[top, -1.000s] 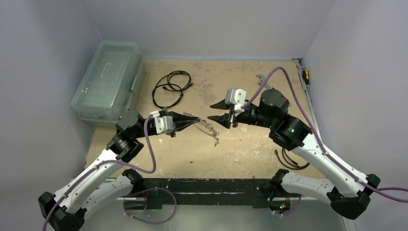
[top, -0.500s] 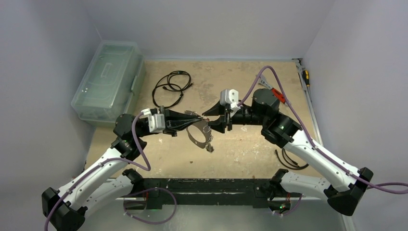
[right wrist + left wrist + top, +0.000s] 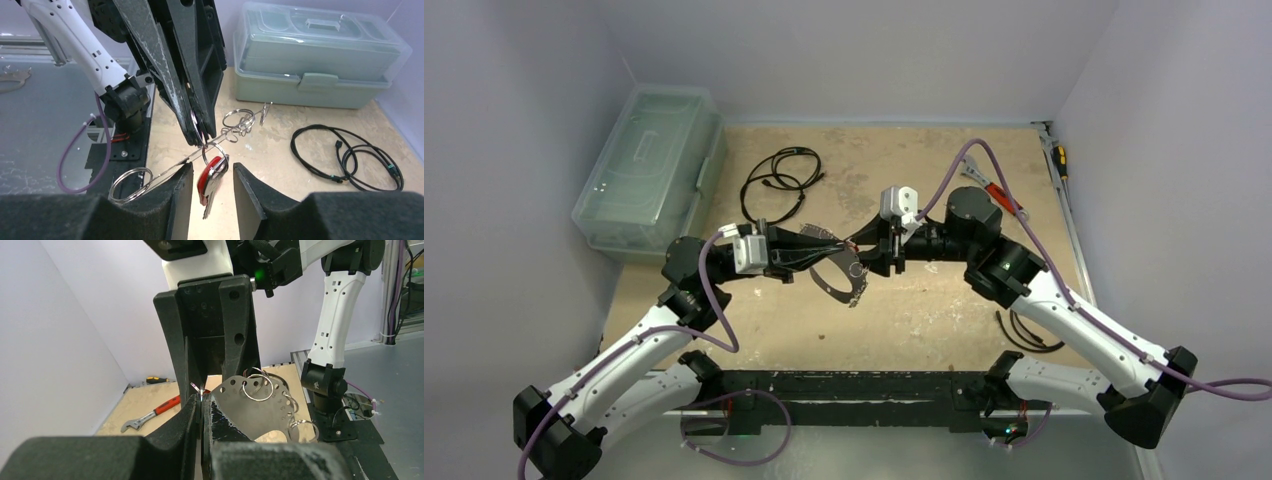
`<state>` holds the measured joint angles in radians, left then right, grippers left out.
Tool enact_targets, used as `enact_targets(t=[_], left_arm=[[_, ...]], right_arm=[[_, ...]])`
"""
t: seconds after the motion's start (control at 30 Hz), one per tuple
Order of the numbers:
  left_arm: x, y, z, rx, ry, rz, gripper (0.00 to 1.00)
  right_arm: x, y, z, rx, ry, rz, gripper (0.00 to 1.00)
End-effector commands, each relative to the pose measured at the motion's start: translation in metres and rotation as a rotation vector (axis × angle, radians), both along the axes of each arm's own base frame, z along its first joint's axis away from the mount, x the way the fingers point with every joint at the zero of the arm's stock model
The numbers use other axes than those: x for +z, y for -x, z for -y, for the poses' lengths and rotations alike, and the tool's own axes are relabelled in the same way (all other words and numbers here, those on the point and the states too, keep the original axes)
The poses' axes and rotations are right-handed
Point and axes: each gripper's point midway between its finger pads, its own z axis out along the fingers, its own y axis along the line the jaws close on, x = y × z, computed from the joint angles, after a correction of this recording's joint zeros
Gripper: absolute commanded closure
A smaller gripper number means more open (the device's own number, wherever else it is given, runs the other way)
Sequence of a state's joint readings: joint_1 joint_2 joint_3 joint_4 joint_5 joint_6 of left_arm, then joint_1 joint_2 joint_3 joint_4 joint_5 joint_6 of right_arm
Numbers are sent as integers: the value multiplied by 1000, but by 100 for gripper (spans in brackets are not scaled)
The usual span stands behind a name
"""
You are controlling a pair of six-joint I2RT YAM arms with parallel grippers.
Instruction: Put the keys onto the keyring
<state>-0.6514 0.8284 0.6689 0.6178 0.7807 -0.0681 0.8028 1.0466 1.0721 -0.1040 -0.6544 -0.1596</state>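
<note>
The left gripper is pressed together on the keyring — its flat metal plate sticks out from the fingertips and hangs below them, with a small ring strung just past the tips. Facing it tip to tip, the right gripper stands spread. The red-headed key hangs from the small ring between its two fingers — a sliver of gap shows on either side, so neither finger clearly touches it.

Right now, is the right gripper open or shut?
Open: the right gripper has its fingers standing apart, with the red-headed key hanging loose between them.
</note>
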Motion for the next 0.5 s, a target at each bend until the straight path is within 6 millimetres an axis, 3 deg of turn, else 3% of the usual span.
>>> enact_targets(t=[0.0, 0.17, 0.33, 0.47], left_arm=[[16, 5, -5, 10, 42, 41, 100], [20, 5, -5, 13, 48, 45, 100], [20, 5, -5, 11, 47, 40, 100], [20, 5, -5, 11, 46, 37, 100]], right_arm=[[-3, 4, 1, 8, -5, 1, 60], [-9, 4, 4, -7, 0, -2, 63], [-7, 4, 6, -17, -7, 6, 80], [-5, 4, 8, -22, -13, 12, 100]])
